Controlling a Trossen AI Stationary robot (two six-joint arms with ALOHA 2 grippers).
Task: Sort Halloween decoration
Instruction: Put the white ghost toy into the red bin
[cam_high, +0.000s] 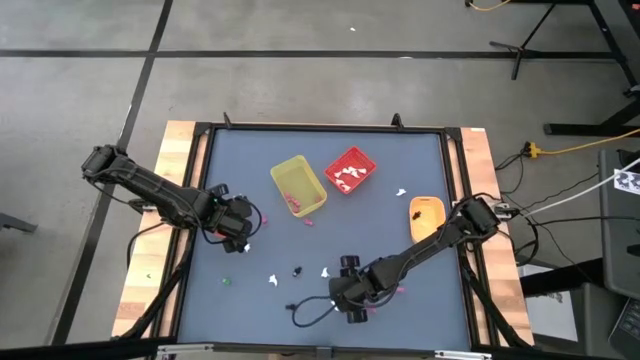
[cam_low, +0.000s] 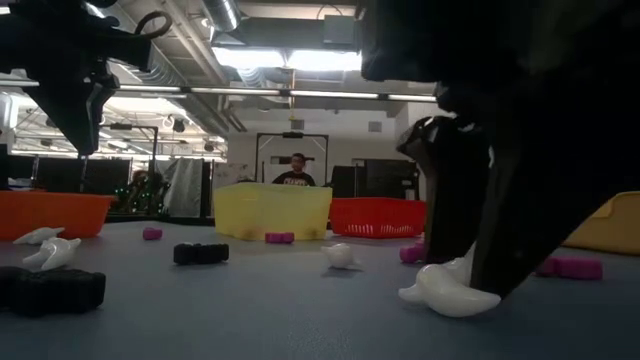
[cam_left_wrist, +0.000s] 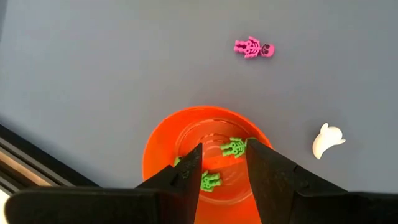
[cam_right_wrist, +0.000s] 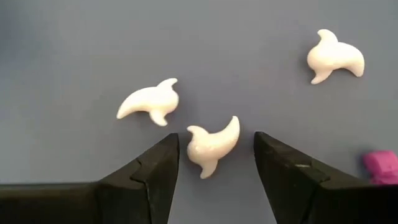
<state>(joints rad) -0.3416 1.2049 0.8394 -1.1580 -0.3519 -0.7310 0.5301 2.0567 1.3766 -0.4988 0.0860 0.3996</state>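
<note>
The Halloween decoration lies scattered on the blue-grey table top (cam_high: 330, 240). My right gripper (cam_right_wrist: 216, 142) is near the front edge, pointing down and open. Its fingers stand on either side of a white ghost (cam_right_wrist: 211, 149) that lies flat, without touching it. Two more white ghosts (cam_right_wrist: 149, 101) (cam_right_wrist: 336, 57) lie close by. My left gripper (cam_left_wrist: 224, 152) hangs open above an orange bowl (cam_left_wrist: 163, 140) at the table's left, which holds green skeletons (cam_left_wrist: 234, 147). A pink skeleton (cam_left_wrist: 253, 48) and another white ghost (cam_left_wrist: 326, 140) lie beyond the bowl.
A yellow bin (cam_high: 298, 185) and a red bin (cam_high: 350, 170) stand at the back middle. An orange tray (cam_high: 426, 215) sits at the right. Black pieces (cam_low: 200, 253) and pink pieces (cam_low: 279, 238) lie between the bins and the front edge. A person stands in the room behind.
</note>
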